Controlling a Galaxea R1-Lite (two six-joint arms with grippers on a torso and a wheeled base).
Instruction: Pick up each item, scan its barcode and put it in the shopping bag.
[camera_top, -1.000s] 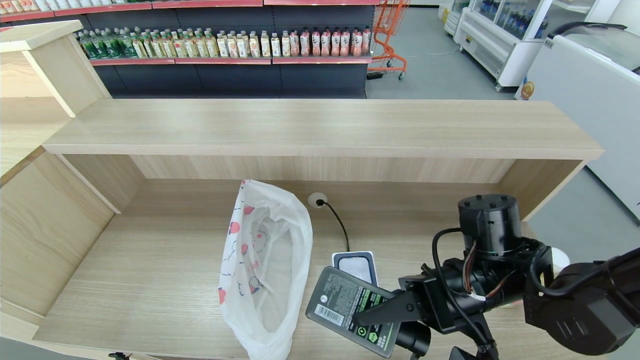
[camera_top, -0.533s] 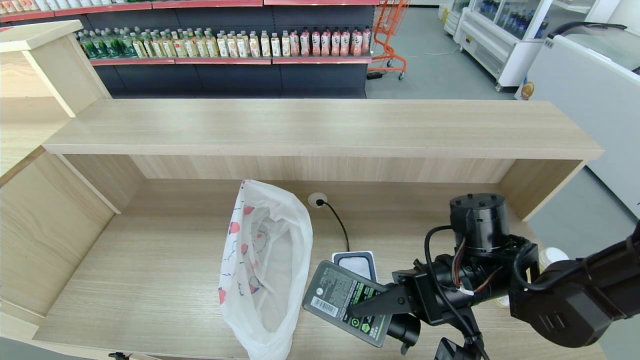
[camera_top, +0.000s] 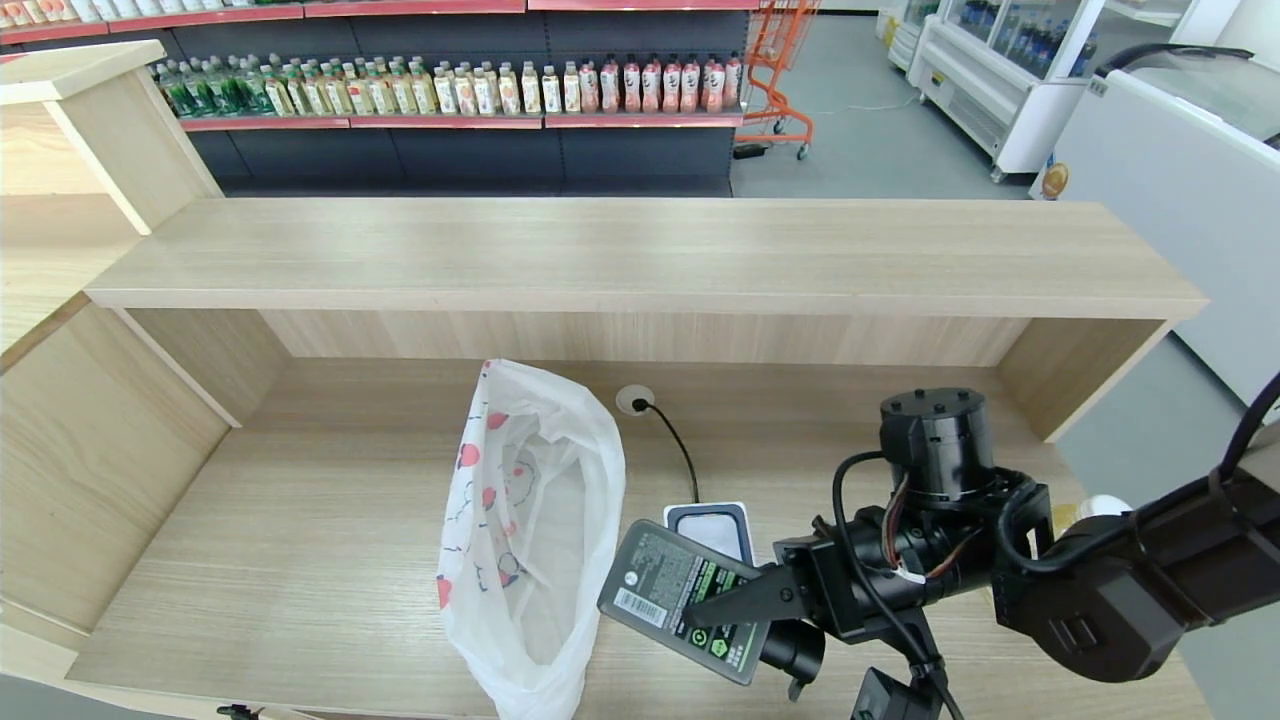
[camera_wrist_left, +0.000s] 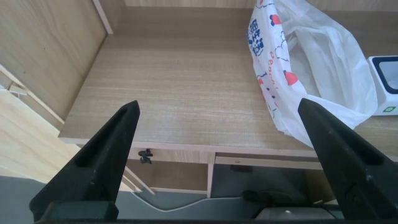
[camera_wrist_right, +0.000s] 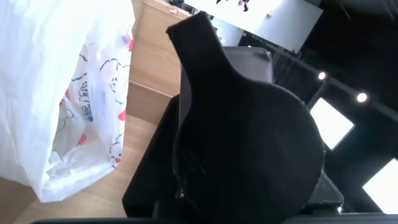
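Observation:
My right gripper (camera_top: 705, 618) is shut on a flat dark grey package (camera_top: 668, 592) with a barcode and a green label, held tilted well above the counter. The package hangs over the scanner (camera_top: 712, 528), its far end beside the mouth of the white shopping bag (camera_top: 530, 530) with red prints. From the right wrist the package's dark underside (camera_wrist_right: 249, 137) looms close, with the shopping bag (camera_wrist_right: 62, 99) beside it. My left gripper (camera_wrist_left: 217, 155) hangs open over the counter's near edge, left of the bag (camera_wrist_left: 311, 68), nothing between its fingers.
A black cable (camera_top: 672, 440) runs from a grommet in the counter to the scanner. A white rounded item (camera_top: 1098, 507) sits behind my right arm. A raised wooden shelf (camera_top: 640, 255) spans the back, with side walls at both ends. Bare counter (camera_top: 300, 560) lies left of the bag.
My right gripper has carried the package a little to the left, closer to the bag's mouth. The bag and scanner have stayed put.

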